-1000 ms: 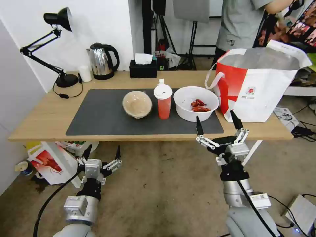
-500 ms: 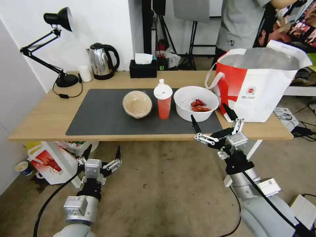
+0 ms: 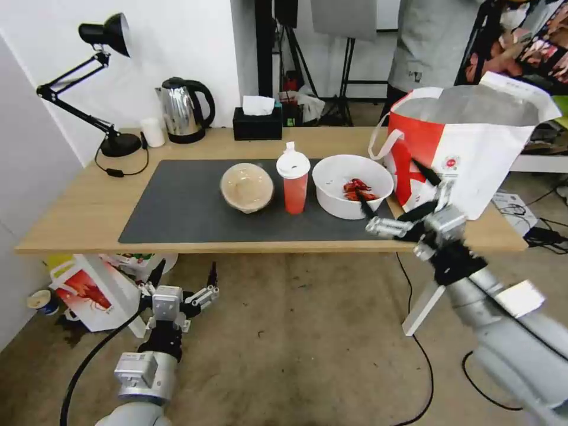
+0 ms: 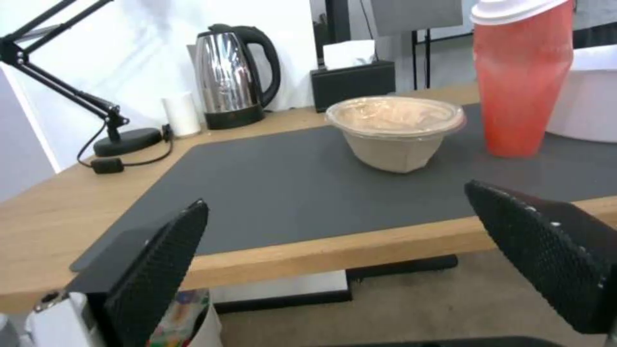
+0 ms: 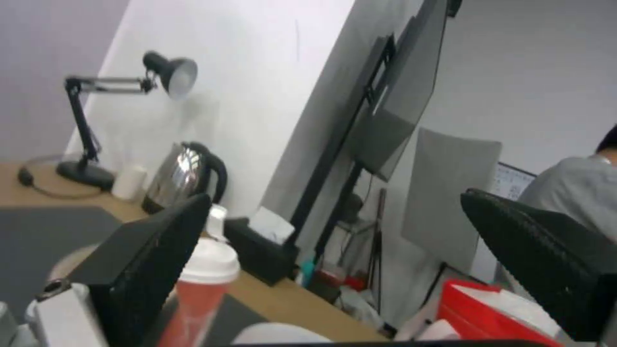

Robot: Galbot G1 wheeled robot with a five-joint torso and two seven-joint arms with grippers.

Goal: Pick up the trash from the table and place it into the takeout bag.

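On the table [image 3: 77, 213], a dark mat [image 3: 177, 201] carries the trash in a row: a beige bowl [image 3: 247, 186], a red drink cup [image 3: 294, 183] with a white lid, and a white bowl [image 3: 337, 177] holding red crayfish scraps [image 3: 358, 189]. At the table's right end the takeout bag [image 3: 473, 154] stands open. My right gripper [image 3: 389, 183] is open and tilted, raised over the front edge between the white bowl and the bag. Low in front of the table, my left gripper [image 3: 185, 269] is open, facing the beige bowl [image 4: 395, 130] and the cup [image 4: 524, 82].
A desk lamp [image 3: 106, 89], a steel kettle [image 3: 183, 109] and a black tissue box [image 3: 257, 123] line the table's back edge. A red-and-white carton [image 3: 89, 293] and a paper cup [image 3: 40, 302] sit on the floor at the left. A person stands behind the bag.
My right arm has risen and swung forward and right, from below the table's front edge to beside the white bowl and the bag. The left arm and the trash have not moved.
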